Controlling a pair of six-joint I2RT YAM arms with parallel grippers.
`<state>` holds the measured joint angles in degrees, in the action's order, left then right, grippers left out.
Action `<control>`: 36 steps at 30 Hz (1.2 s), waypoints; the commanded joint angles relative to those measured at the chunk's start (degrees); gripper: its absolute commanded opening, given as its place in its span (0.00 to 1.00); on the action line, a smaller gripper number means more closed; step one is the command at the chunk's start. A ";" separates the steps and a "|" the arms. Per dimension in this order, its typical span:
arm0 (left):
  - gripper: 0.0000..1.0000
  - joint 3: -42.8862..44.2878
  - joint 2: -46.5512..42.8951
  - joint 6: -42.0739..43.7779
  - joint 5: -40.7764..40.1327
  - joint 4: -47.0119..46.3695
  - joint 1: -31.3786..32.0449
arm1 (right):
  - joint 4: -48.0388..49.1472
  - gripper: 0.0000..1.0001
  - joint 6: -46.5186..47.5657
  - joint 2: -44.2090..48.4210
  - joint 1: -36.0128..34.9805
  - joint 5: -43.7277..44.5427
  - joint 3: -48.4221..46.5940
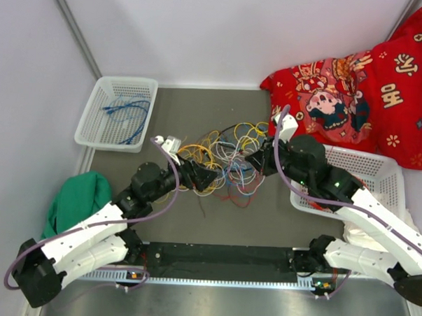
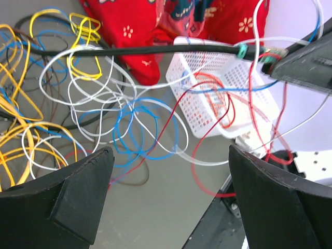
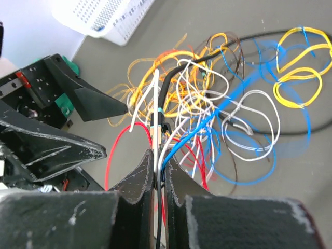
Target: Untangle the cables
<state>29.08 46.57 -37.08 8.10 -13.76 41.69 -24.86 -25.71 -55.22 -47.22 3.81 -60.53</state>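
Note:
The cables (image 1: 221, 157) lie in a tangled heap of yellow, orange, white, blue, red and black loops at the table's middle. My right gripper (image 1: 257, 163) is at the heap's right edge. In the right wrist view it (image 3: 160, 168) is shut on a bundle of black, white and blue cables (image 3: 162, 119) with a plug end. My left gripper (image 1: 203, 177) is at the heap's left front. In the left wrist view it (image 2: 168, 174) is open and empty above bare table, with the loops (image 2: 104, 104) beyond it. A black cable (image 2: 155, 50) runs taut to the right gripper (image 2: 295, 65).
A white basket (image 1: 93, 121) at the back left holds a blue cable (image 1: 125, 112). A second white basket (image 1: 375, 172) stands at the right under my right arm. A red cushion (image 1: 354, 87) lies at the back right. A green cloth (image 1: 80, 198) lies at the left.

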 commanded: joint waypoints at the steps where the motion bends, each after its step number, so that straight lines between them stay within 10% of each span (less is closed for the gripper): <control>1: 0.95 -6.91 -0.16 -2.72 2.36 -18.19 0.06 | -2.82 0.00 -1.35 1.61 0.29 -0.56 -3.54; 15: 0.91 -0.70 -3.15 1.40 1.21 -16.56 0.06 | -4.58 0.00 -0.39 4.86 0.38 -1.18 0.06; 24: 0.81 1.68 11.34 -4.13 18.79 -23.32 0.06 | -1.51 0.00 -2.59 5.21 0.38 -3.55 -2.83; 36: 0.80 -7.10 9.59 -8.61 12.12 -24.73 0.06 | -4.58 0.00 -0.74 9.87 0.38 3.04 -5.56</control>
<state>24.14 56.42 -42.92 21.28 -33.17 41.67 -31.38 -27.05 -47.16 -47.16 4.51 -62.85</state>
